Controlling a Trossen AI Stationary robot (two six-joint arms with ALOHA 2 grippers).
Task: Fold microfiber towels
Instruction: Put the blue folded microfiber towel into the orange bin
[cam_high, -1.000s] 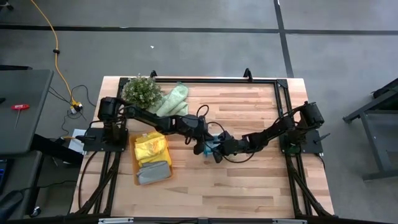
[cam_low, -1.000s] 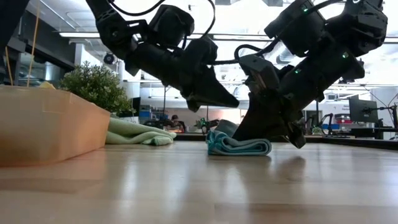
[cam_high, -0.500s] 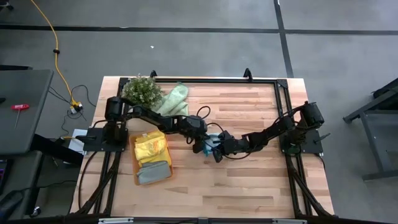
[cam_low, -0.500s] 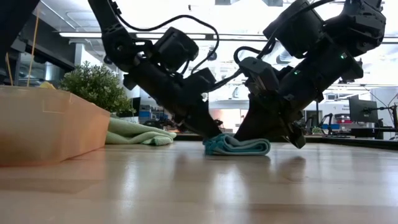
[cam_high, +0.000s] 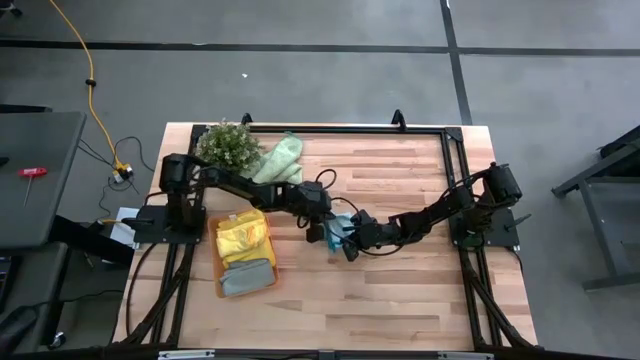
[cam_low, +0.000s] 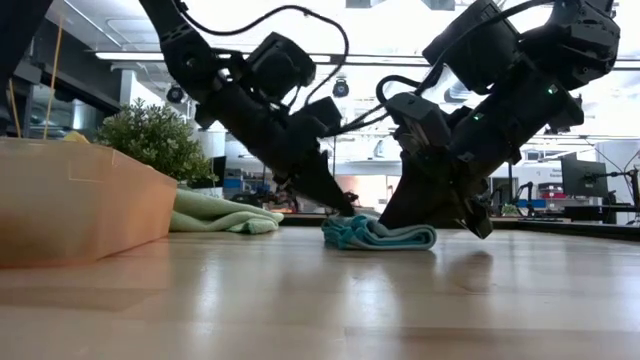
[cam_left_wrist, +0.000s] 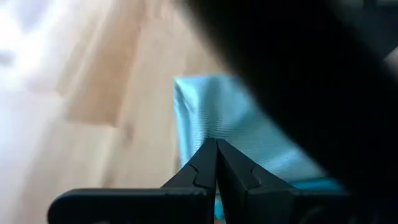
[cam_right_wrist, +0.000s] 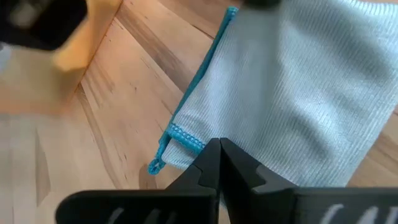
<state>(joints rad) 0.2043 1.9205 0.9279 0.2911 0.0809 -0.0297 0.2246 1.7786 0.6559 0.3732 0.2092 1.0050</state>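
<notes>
Light blue-teal microfiber towel (cam_low: 380, 235), folded, frame centre; left gripper (cam_low: 335, 203) and right gripper (cam_low: 440, 215) pressed shut on its ends; risk: unfolding if dragged.

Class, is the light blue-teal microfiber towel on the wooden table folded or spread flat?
Folded: the light blue-teal microfiber towel lies in stacked layers, seen edge-on in the low view.

A small bushy green plant (cam_high: 228, 146) stands near the far left corner of the wooden worktop (cam_high: 400, 290). A translucent orange tray (cam_high: 214, 262) lies near the worktop's left edge. On the grey floor (cam_high: 300, 80) beyond, a yellow cable (cam_high: 88, 75) trails toward the worktop.
</notes>
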